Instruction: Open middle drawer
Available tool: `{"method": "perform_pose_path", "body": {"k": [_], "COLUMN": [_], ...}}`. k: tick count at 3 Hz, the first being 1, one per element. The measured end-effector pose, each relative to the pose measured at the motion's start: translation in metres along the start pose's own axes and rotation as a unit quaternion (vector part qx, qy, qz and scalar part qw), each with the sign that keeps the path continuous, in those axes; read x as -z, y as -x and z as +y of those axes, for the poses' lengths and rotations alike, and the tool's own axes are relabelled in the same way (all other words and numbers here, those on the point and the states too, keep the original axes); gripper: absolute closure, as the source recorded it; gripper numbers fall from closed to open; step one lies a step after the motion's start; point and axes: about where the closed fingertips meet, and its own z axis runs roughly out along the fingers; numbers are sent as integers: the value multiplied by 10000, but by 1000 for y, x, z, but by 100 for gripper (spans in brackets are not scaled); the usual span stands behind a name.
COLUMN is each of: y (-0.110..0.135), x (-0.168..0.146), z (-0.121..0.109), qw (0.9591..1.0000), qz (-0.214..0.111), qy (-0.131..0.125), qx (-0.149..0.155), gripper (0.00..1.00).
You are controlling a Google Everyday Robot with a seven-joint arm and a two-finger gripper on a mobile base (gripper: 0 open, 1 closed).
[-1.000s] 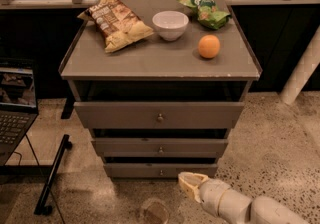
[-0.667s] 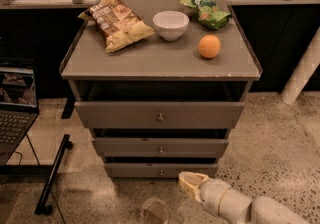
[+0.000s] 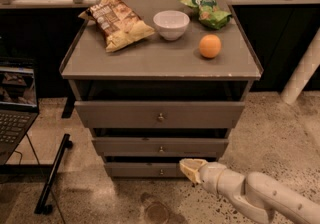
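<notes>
Jaws showed no gap and held nothing as the gripper (image 3: 191, 169) hung near the floor, below the middle drawer (image 3: 125, 146), right of its knob (image 3: 161, 149).

The gripper (image 3: 191, 170) has been moved a little toward the drawers since both earlier pictures. Then it was held low over the floor (image 3: 100, 203), with only its top reaching the lower edge of the bottom drawer (image 3: 145, 169); now it is seen against that drawer's front, overlapping its right end, and is brought nearer to the underside of the middle drawer (image 3: 160, 146). The arm (image 3: 260, 195) behind it has been moved forward along with it, so that more of its pale casing is shown in the lower right corner.
</notes>
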Motion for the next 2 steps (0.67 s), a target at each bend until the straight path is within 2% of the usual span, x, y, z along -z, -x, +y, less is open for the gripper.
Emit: {"method": "perform_pose_path", "body": {"k": [1,2], "y": [5,16], "x": [-20,-27], "z": [-40,-82], "qw": [9999,9985], "qz": [38,-45], "qy": [-124,-535], "qx": [88,105], "gripper": [100,100]}}
